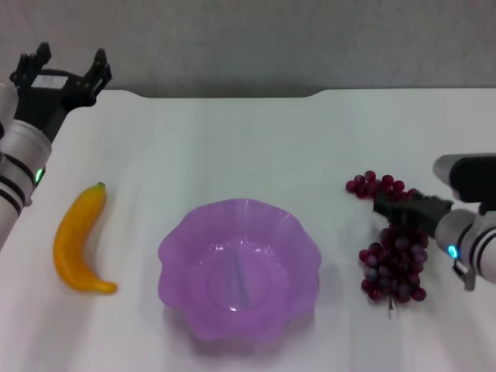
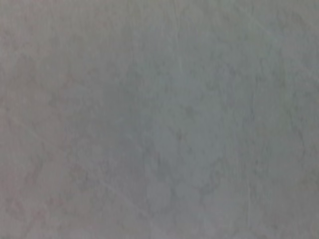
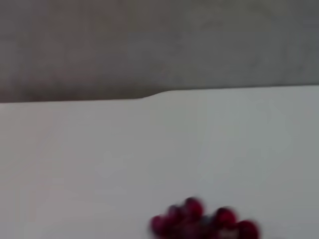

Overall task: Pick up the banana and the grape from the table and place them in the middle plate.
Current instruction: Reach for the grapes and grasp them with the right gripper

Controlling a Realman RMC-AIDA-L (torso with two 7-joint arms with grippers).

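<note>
Head view: the middle plate (image 1: 239, 271) sits on the table (image 1: 248, 147). To its left lies the banana (image 1: 80, 240), untouched. Beyond the banana, by the table's far left corner, the left gripper (image 1: 68, 66) is raised with fingers spread apart. Right of the plate lies the grape (image 1: 394, 249), and the right gripper (image 1: 391, 208) reaches onto the bunch; whether it grips I cannot tell.

Left wrist view: only a grey blurred surface.

Right wrist view: grapes (image 3: 204, 224) on the white table (image 3: 124, 159).
</note>
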